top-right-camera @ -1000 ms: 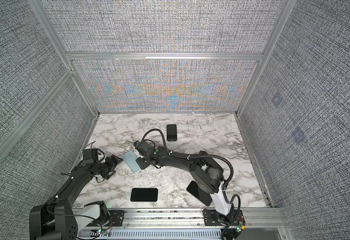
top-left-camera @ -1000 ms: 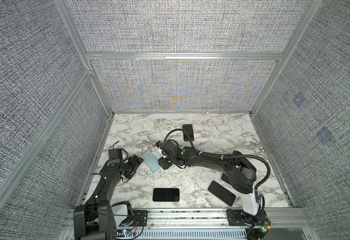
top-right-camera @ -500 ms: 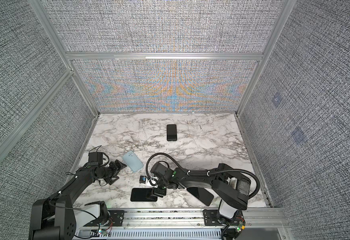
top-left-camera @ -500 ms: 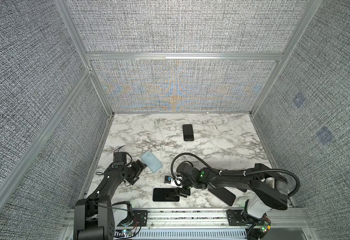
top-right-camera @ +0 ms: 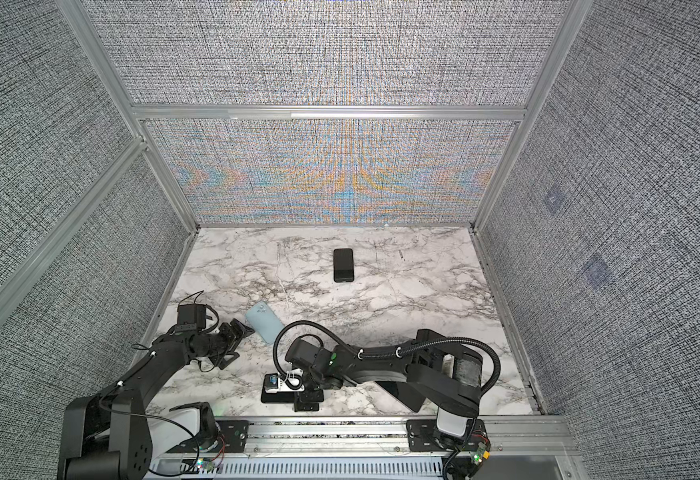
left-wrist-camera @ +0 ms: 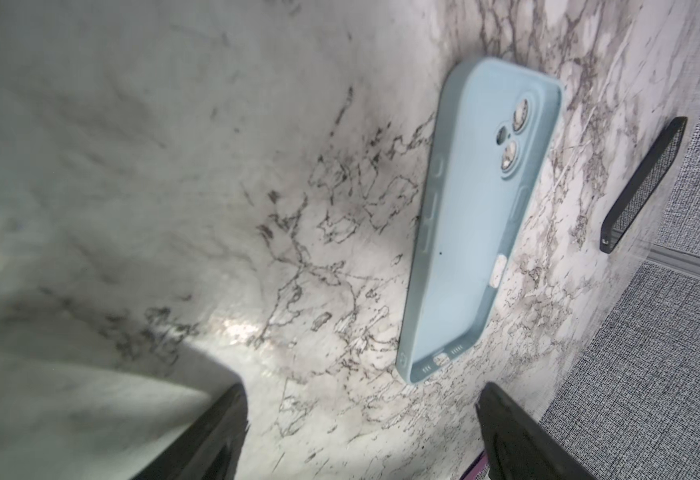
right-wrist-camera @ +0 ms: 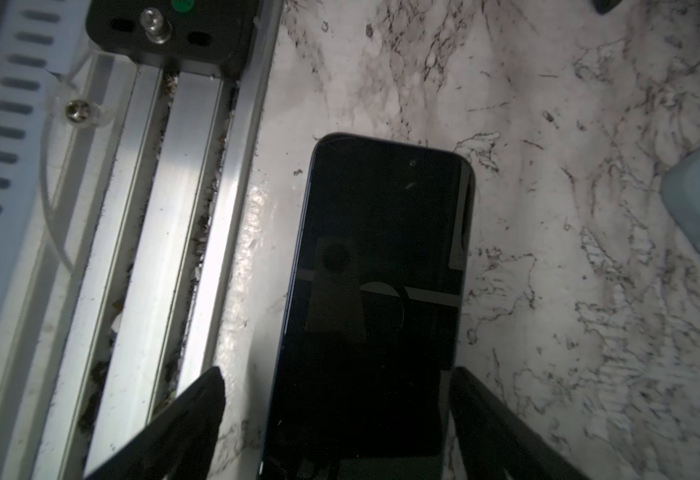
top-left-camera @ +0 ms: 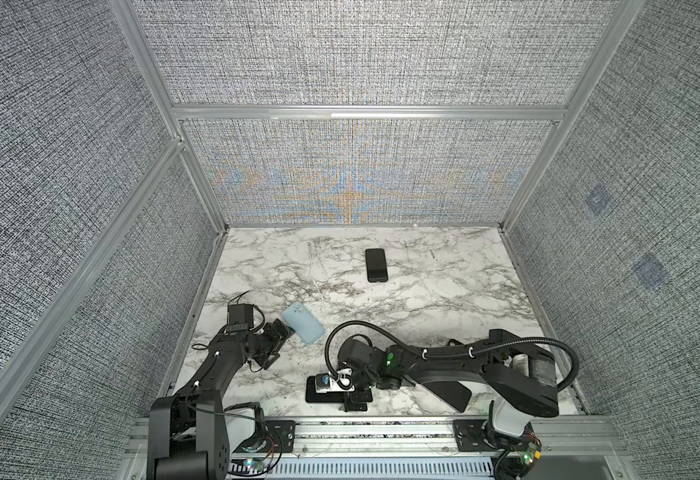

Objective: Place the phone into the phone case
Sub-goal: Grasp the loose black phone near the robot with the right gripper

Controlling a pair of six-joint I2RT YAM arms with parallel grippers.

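**Setting:** grey woven walls (top-left-camera: pixel 360 62); white marble table (top-left-camera: pixel 423 291).

**Near left:** left gripper (left-wrist-camera: pixel 360 388). The jaws are spread wide and hold nothing. It points at the near end of the case and stops just short of it.

**Left of centre:** pale blue case (top-left-camera: pixel 303 324). It lies flat and empty, apparently hollow side up.

**Near centre, by the front rail:** black phone (top-left-camera: pixel 315 395), screen up, well apart from the case. The right gripper (right-wrist-camera: pixel 337 374) sits low over it, jaws spread either side of its long edges and not closed.

**Far centre:** second black phone (top-left-camera: pixel 376 265).

**Near right:** third dark phone (top-left-camera: pixel 452 392), partly under the right arm.

**Step, as judged:** pick-up of the near phone. The next move calls for a squeeze on the long edges, then a lift and a carry left to the case.
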